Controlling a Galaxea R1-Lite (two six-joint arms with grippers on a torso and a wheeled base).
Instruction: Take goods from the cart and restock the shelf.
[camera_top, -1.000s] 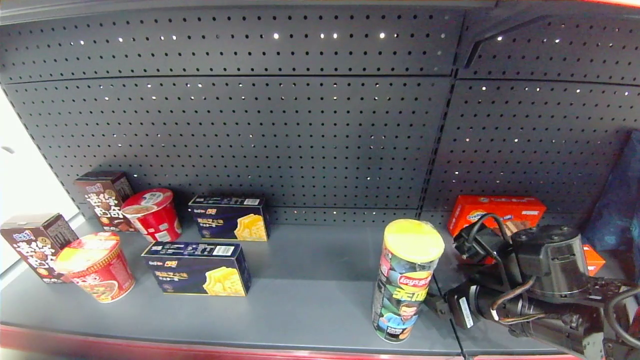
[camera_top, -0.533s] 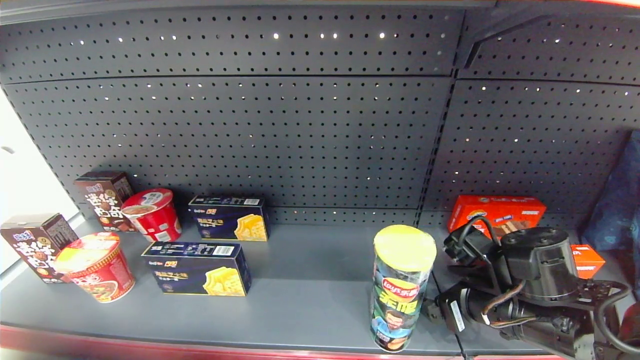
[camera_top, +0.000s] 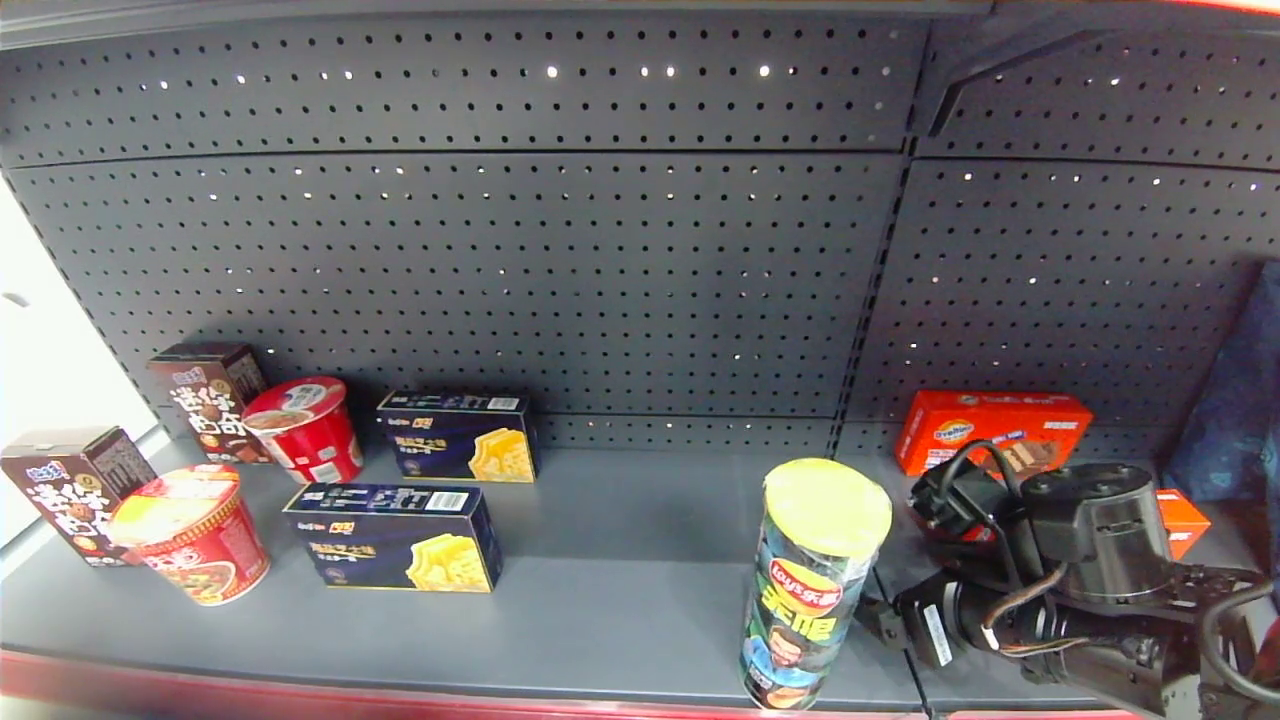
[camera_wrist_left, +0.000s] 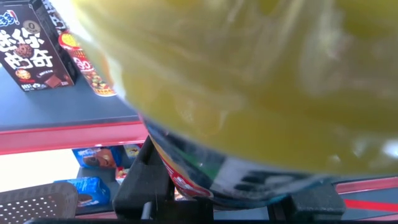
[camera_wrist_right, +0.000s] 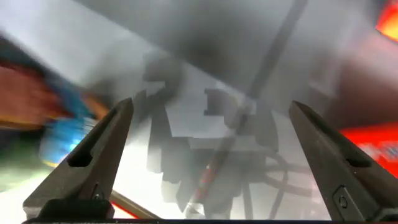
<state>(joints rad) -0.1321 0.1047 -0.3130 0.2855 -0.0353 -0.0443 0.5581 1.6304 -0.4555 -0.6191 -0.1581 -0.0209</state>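
Yellow-lidded can (camera_top: 815, 580) leans at the front lip of the shelf (camera_top: 620, 590), just beside the right tool (camera_wrist_right: 211, 106), whose jaws are spread wide. A brush from that tool could topple it off the edge. The left tool (camera_wrist_left: 224, 186) pinches a second can (camera_wrist_left: 249, 81), low before the shelf.

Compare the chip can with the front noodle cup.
The chip can is tall, narrow and straight-sided; the front noodle cup is short and tapers downward. The can has a plain yellow lid and a dark wrap; the cup is red with a printed lid. The can sits beside the right gripper at the front edge of the shelf; the cup stands free at the left end. Both are round, lidded and roughly upright.
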